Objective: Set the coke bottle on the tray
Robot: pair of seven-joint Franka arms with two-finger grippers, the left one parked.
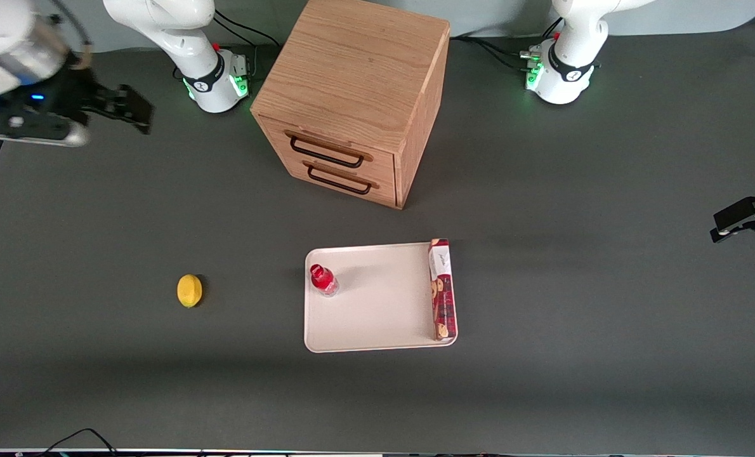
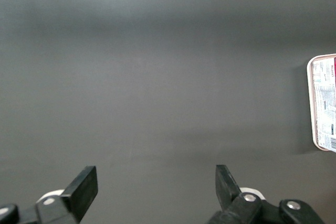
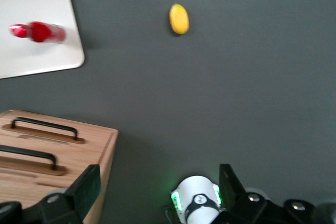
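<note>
As seen from the front, coke bottle point(image 1: 323, 280) upright on the tray point(image 1: 377, 317), near the edge toward the working arm's end; biscuit box point(image 1: 442, 289) along the other edge; gripper point(image 1: 133, 109) raised, well apart, beside the wooden cabinet point(image 1: 352, 101). From the right wrist, fingers point(image 3: 86, 187) spread wide and empty; bottle point(image 3: 37, 32) on tray point(image 3: 47, 61), lemon point(image 3: 179, 18) off it, so task apparently done.

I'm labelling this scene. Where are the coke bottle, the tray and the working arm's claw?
coke bottle point(image 1: 322, 280): front view, red body, upright on the tray.
tray point(image 1: 377, 311): front view, bare floor.
claw point(image 1: 133, 111): front view, fingertips, open, high up toward the working arm's end of the table.
</note>
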